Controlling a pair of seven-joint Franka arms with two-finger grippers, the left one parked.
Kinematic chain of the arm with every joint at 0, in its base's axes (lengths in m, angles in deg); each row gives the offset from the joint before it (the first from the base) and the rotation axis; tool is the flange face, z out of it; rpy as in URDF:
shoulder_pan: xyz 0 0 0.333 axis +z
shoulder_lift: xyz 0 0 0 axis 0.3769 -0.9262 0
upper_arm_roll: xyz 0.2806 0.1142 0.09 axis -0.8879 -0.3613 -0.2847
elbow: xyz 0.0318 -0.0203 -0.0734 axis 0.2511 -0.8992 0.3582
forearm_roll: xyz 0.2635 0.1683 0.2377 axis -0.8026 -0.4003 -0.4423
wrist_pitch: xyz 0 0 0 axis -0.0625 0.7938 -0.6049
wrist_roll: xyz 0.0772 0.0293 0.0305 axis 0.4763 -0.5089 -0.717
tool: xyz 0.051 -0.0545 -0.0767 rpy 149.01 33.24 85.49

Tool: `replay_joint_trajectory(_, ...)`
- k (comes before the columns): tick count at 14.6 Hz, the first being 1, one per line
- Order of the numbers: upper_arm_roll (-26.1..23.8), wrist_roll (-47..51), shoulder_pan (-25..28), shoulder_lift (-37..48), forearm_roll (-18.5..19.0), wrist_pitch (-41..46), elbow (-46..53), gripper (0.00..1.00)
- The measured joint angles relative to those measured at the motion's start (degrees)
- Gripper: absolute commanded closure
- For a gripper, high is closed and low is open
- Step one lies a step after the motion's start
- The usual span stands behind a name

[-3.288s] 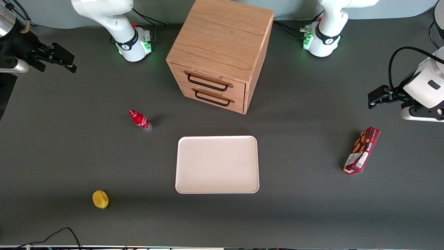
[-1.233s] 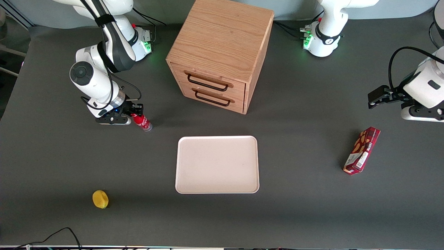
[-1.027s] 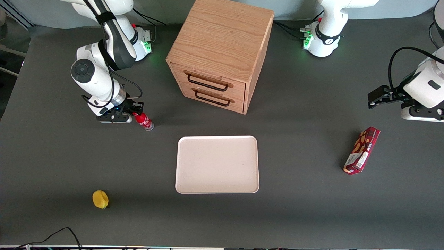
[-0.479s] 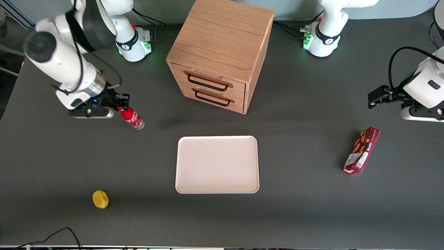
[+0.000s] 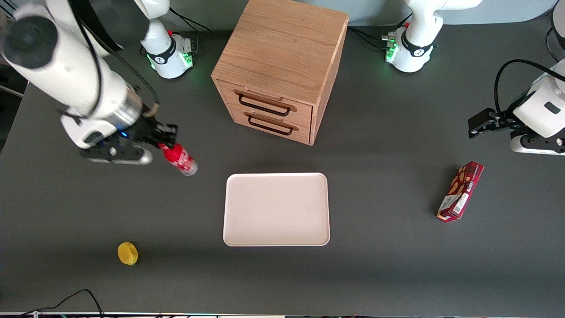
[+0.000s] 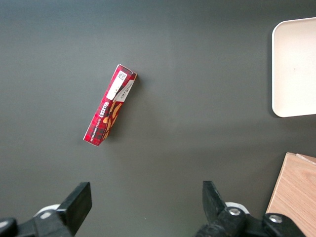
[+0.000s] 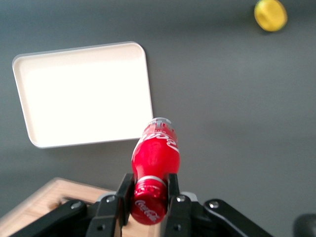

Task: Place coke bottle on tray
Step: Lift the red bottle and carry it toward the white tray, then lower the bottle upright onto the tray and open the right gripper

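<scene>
Gripper (image 5: 167,140) pinched only on the neck under the cap of the coke bottle (image 5: 180,159), airborne, well short of the tray (image 5: 276,209) toward the working arm's end; hanging body could swing, slip, or topple on release.

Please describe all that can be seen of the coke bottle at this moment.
The coke bottle is small, with a red cap, a red label in white script and a clear base. The gripper is shut on its neck, one finger on each side, and holds it in the air, away from the tray, which has nothing on it.
</scene>
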Motion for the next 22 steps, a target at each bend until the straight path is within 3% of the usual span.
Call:
replay_joint_trajectory(2, -0.6, 5.11, 2.37, -10.07, 3.29, -4.79, 6.29, 1.0)
replay_joint_trajectory(5, -0.54, 9.74, 3.09, -20.51, 4.99, -14.42, 9.71, 1.0)
replay_joint_trajectory(8, -0.49, 12.38, 3.24, -25.9, 5.35, -17.98, 11.26, 1.0)
replay_joint_trajectory(11, -0.52, 14.6, 3.95, -27.51, 8.71, -18.61, 11.5, 1.0)
replay_joint_trajectory(12, -0.52, 15.23, 4.14, -27.98, 9.67, -18.71, 11.5, 0.29)
replay_joint_trajectory(13, -0.52, 15.48, 4.24, -28.45, 10.17, -18.95, 11.5, 0.0)
replay_joint_trajectory(18, -1.34, 15.53, 4.23, -28.17, 10.63, -17.63, 13.32, 0.0)
replay_joint_trajectory(22, -4.89, 11.71, 3.06, -18.95, 10.96, -4.69, 16.11, 0.0)
